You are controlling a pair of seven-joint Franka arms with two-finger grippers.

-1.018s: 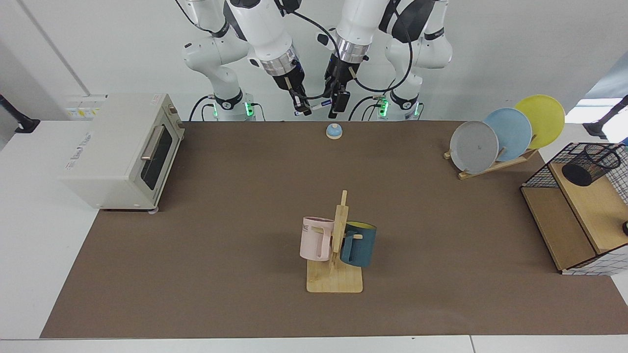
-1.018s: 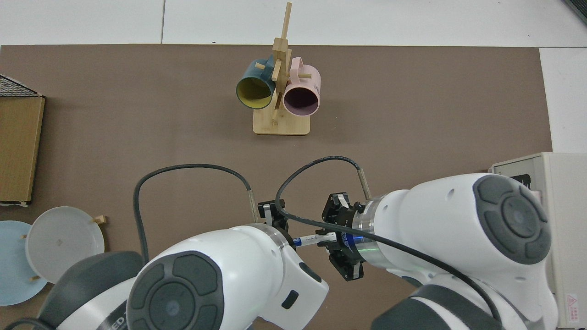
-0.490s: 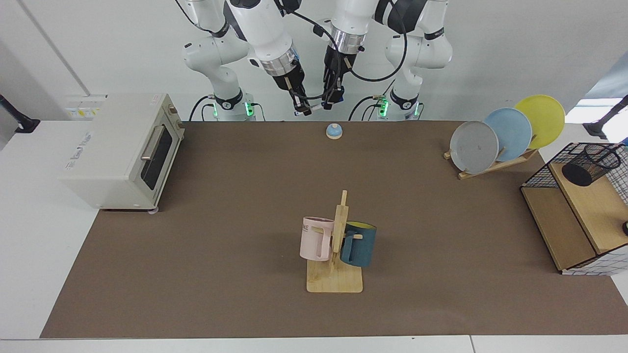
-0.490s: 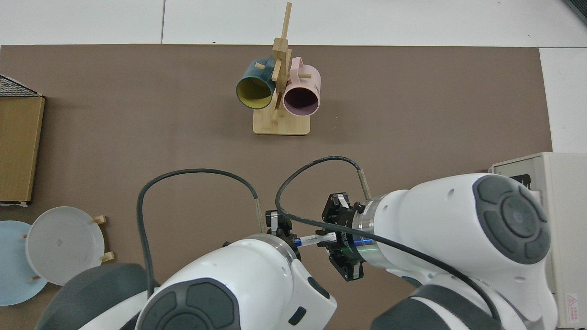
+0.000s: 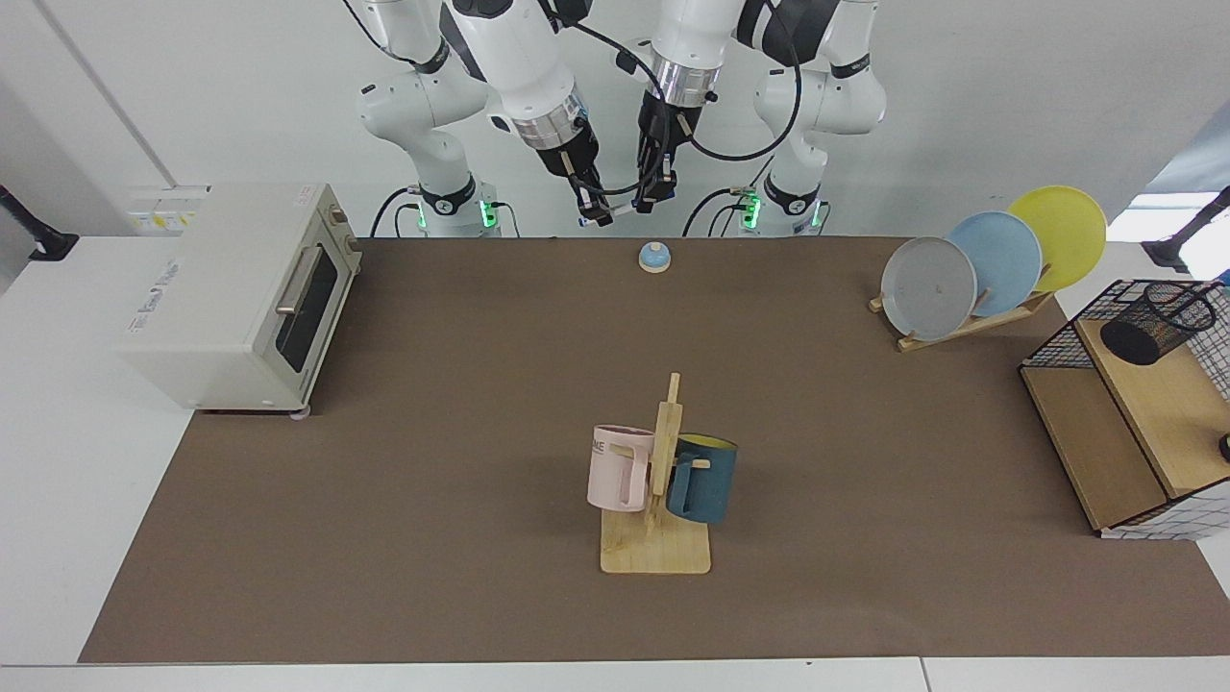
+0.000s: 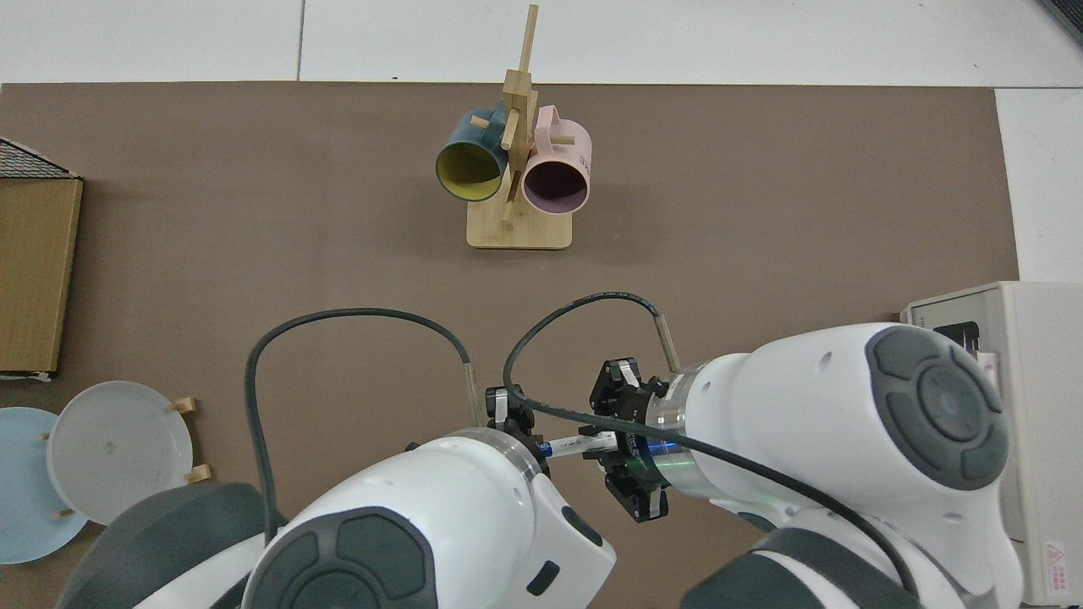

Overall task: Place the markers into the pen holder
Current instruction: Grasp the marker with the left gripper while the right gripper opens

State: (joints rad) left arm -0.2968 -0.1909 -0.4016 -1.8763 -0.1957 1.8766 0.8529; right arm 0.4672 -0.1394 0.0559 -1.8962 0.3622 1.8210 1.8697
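The marker [image 5: 623,205] hangs level between my two grippers, high over the table's back edge. My right gripper [image 5: 598,213] clamps one end; my left gripper [image 5: 650,199] is at the other, grip unclear. The pen holder [image 5: 1156,321] lies tipped on the rack [image 5: 1134,423], well apart from my fingers.

Brown mat [image 5: 432,461], pink mug [image 5: 615,467], navy mug [image 5: 706,479], yellow plate [image 5: 1062,231], black mesh pen holder [image 5: 1153,322]

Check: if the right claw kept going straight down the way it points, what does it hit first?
Probably the brown mat, near its back edge. The right claw points down with a slight tilt, at the marker it shares with the left claw. The small bell sits close; depth is unclear.
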